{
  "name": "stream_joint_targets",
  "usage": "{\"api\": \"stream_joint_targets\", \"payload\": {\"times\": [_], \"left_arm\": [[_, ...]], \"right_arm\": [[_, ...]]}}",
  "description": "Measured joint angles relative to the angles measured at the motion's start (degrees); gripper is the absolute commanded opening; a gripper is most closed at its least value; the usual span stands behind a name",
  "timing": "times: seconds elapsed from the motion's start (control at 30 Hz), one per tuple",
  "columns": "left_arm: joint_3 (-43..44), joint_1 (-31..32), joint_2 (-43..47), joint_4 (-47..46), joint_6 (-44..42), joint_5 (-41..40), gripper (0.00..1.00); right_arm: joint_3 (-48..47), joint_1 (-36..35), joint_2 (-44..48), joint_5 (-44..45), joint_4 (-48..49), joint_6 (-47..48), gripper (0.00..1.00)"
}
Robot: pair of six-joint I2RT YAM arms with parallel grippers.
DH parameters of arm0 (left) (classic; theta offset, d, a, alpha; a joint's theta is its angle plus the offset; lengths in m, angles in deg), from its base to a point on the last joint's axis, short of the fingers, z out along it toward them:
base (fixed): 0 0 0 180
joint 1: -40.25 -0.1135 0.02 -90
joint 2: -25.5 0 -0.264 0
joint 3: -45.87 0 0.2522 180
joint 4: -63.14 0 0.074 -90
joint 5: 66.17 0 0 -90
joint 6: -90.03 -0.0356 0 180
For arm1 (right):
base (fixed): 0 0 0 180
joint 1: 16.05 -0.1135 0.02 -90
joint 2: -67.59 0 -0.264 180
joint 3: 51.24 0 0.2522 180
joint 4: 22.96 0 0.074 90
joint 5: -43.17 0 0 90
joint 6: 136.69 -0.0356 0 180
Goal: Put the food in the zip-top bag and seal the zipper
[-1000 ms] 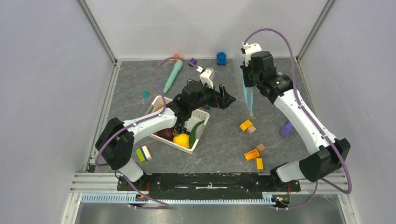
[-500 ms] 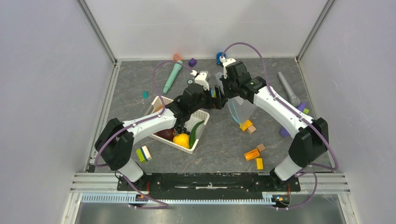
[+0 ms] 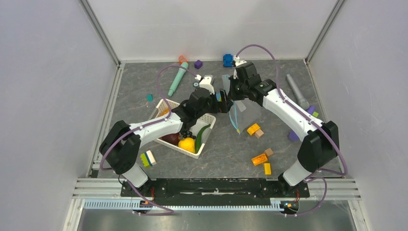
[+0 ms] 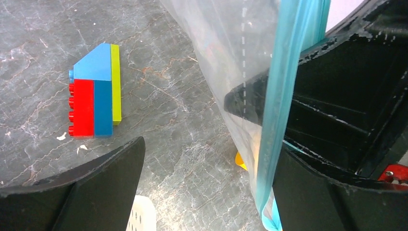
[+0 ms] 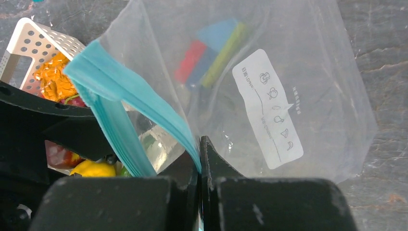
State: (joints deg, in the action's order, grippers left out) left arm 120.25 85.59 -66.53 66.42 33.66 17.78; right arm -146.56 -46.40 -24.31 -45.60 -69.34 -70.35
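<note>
The clear zip-top bag [image 3: 244, 111] hangs in mid-air at the centre, white label [image 5: 267, 109] facing the right wrist camera. My right gripper [image 3: 232, 95] [image 5: 199, 155] is shut on its teal zipper [image 5: 144, 103] at the top edge. My left gripper [image 3: 222, 99] [image 4: 209, 154] stands open right beside it, and the zipper strip [image 4: 281, 101] hangs between its fingers, close against the right finger [image 4: 332, 197]. The food lies in the white mesh basket [image 3: 197, 154]: a yellow fruit [image 3: 186, 144], a green pod [image 3: 202, 131] and a maroon piece [image 3: 170, 138].
A red, blue and green brick block [image 4: 94, 94] lies on the table under the left gripper. Orange and wooden blocks [image 3: 255, 130] [image 3: 262, 158] lie right of centre. A teal marker toy [image 3: 177, 79], a grey one [image 3: 297, 91] and a blue block [image 3: 228, 60] lie at the back.
My right arm has moved a little left and down, carrying the bag to the left gripper. The left gripper shifted slightly left and stayed open.
</note>
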Motion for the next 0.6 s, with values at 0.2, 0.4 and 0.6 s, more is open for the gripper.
{"api": "stream_joint_targets", "payload": {"times": [0.2,0.4,0.6], "left_arm": [[-0.11,0.00,-2.03,-0.31,1.01,-1.25,0.42],[-0.11,0.04,-2.12,1.53,0.81,-5.57,0.02],[-0.11,-0.07,-1.99,6.34,0.59,-13.33,0.02]], "right_arm": [[2.36,2.14,0.02,-3.04,0.39,-1.38,0.00],[2.36,2.49,1.14,-1.46,-2.01,4.98,0.02],[2.14,2.34,4.44,13.97,-8.09,12.28,0.06]]}}
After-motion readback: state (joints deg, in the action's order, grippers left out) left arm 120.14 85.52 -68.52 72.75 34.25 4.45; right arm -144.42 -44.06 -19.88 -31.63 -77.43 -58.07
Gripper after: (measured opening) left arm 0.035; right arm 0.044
